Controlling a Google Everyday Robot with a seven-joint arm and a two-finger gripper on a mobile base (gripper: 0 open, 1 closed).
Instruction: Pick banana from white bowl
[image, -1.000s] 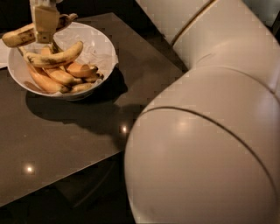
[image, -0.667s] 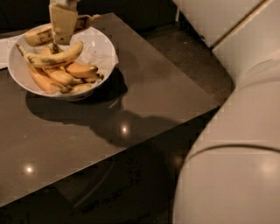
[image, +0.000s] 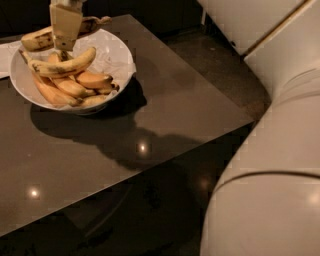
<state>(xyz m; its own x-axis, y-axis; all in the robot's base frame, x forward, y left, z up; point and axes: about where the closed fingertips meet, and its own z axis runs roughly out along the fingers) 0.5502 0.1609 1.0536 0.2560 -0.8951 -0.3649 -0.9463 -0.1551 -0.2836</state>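
The long, gently curved yellow banana, browning darker toward its stem end, is held up over the far edge of the large round white bowl with its crinkled white paper lining. Its long axis runs left to right, the blunt end low at the left and the dark stem end higher at the right. The pale, blocky gripper comes down from the top of the view and covers the banana's middle, so the fruit shows on both sides of it. The gripper has closed on the banana. Just below the gripper a second long yellow banana with dark specks tops a pile of shorter orange-toned bananas. The bowl sits at the far left of a dark glossy table. The likely next move is a carry to the right.
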